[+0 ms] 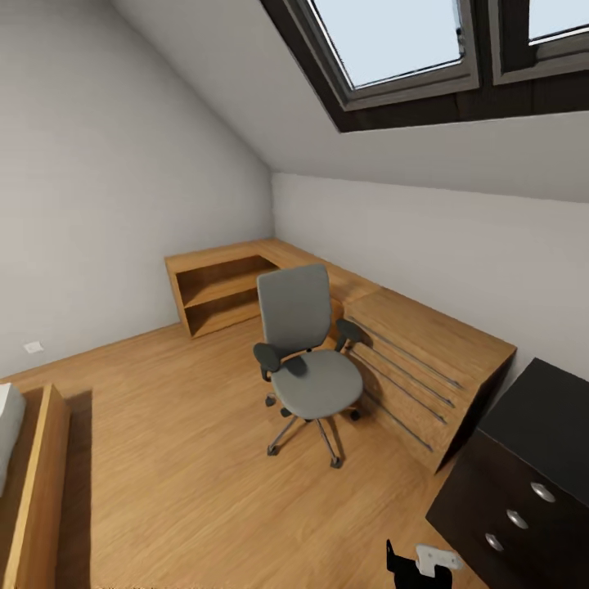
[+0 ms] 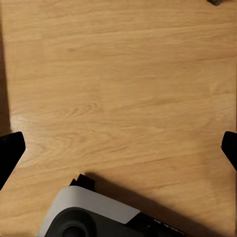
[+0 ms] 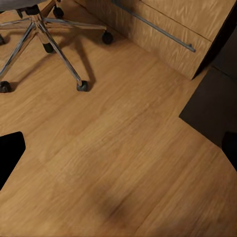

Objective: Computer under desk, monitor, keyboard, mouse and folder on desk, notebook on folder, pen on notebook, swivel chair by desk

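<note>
Room: attic bedroom, light wood floor, sloped ceiling with black-framed skylight cut off at the top edge
Swivel chair: swivel chair upright mid-floor, seat bare, back toward the corner, just beside the low oak drawers; chrome base and castors also seen from the right wrist
Open floor: wide bare stretch left of and in front of the chair, running to the grey-white wall
Edges: oak shelving in the far corner; oak bed frame at the left edge, cut off; dark cabinet with round knobs at lower right, cut off
Left gripper: left gripper spread wide, black fingertips at opposite borders of the wrist picture, nothing but floor between; grey-and-black robot base below
Right gripper: right gripper likewise wide apart, holding nothing, over bare floor near the drawer front's corner
Hard to make out: small black-and-white part at the bottom edge of the head view, mostly cut off; tiny dark object at the left wrist picture's border, unidentifiable
</note>
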Robot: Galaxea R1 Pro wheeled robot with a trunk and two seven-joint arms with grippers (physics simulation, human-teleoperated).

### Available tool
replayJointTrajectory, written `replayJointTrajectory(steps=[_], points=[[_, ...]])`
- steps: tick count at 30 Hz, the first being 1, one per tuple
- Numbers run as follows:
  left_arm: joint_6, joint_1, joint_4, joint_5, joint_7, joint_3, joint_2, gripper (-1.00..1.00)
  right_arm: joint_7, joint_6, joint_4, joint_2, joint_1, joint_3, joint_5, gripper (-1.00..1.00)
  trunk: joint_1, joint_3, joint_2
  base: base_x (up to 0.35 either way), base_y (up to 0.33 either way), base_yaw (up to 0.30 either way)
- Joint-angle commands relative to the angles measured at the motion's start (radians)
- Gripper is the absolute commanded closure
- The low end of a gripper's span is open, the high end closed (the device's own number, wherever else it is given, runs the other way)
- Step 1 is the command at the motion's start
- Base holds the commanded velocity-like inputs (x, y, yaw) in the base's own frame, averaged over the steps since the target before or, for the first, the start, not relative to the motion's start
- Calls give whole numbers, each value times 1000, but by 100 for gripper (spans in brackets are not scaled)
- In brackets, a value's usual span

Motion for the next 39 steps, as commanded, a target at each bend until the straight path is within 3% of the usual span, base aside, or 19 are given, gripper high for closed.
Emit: replayJointTrajectory(steps=[1,11,27,39], points=[[-4,-1,1,10,0,-8,1,-100,-9,-2,1,0,-1,9,1,-100,0,-2,-1,55,-262,110],[-4,-1,1,10,0,-8,0,-100,-8,-9,1,1,-1,11,3,-100,0,-2,-1,68,-243,30],[-6,-1,1,11,0,-6,2,-100,-8,-8,1,2,-1,12,4,-100,0,-2,-1,7,-18,7],[-6,-1,1,10,0,-8,1,-100,-9,-9,1,5,-1,13,4,-100,0,-2,-1,0,0,258]])
